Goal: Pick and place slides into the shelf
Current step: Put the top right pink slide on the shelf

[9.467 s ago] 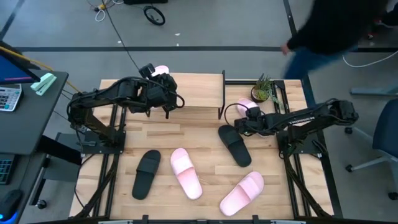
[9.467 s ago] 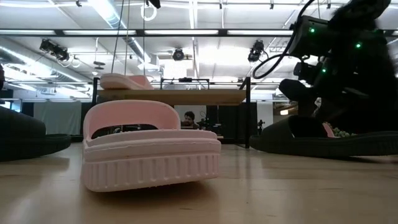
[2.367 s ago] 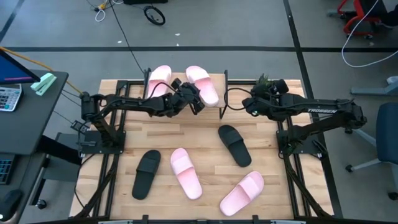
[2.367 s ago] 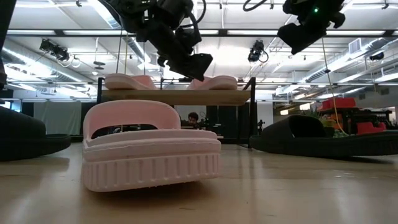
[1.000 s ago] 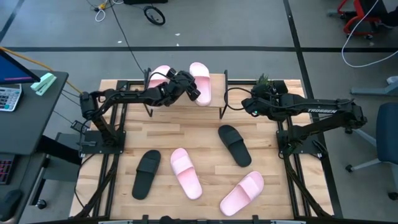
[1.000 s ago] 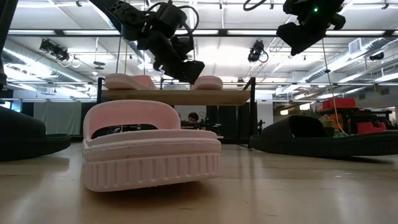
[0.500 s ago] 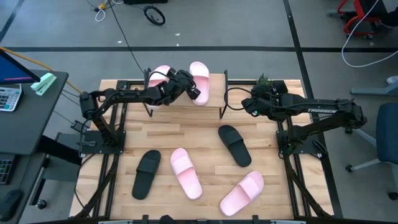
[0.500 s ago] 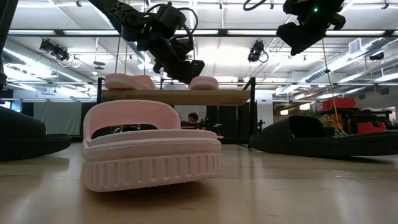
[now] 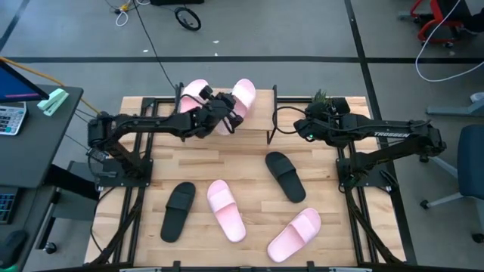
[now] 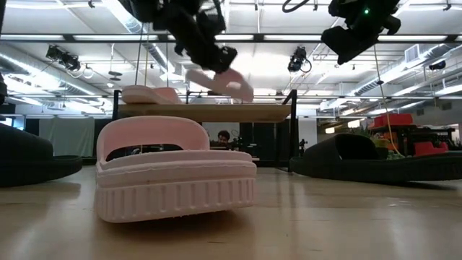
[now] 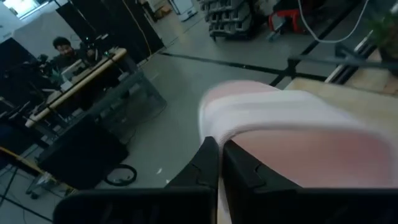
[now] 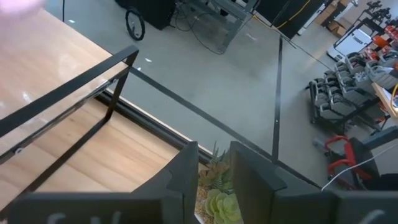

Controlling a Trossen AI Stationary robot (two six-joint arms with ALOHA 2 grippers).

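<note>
The left gripper (image 9: 224,113) is over the shelf (image 9: 257,113), with its fingers pinched tight on a light pink slide (image 9: 240,98). In the low view that held slide (image 10: 220,81) hangs clear above the shelf's plank top (image 10: 253,111), tilted with one end lower than the other. From the left wrist view the two dark fingers (image 11: 211,163) meet at the slide's edge, and its pale pink foam (image 11: 298,137) fills much of the picture, smooth and thick.

A second light pink slide (image 9: 194,92) lies flat on the left part of the shelf, just beside the held one; in the low view it shows as a low rounded pink shape (image 10: 150,94) on the plank.

Four more slides lie on the slatted tabletop (image 9: 249,166) nearer the front. A black slide (image 9: 178,211) is at front left, a pink slide (image 9: 226,210) just right of it, another black slide (image 9: 285,175) toward the middle right, and a pink slide (image 9: 295,233) at front right. Each has a wide strap and an open toe. The low view has the nearest pink slide (image 10: 175,170) close up, showing its ribbed sole edge and arched strap.

The right gripper (image 9: 306,128) hovers beside the shelf's right end, near a small green plant (image 9: 321,100). Its fingers (image 12: 183,180) stand partly apart with nothing between them.
</note>
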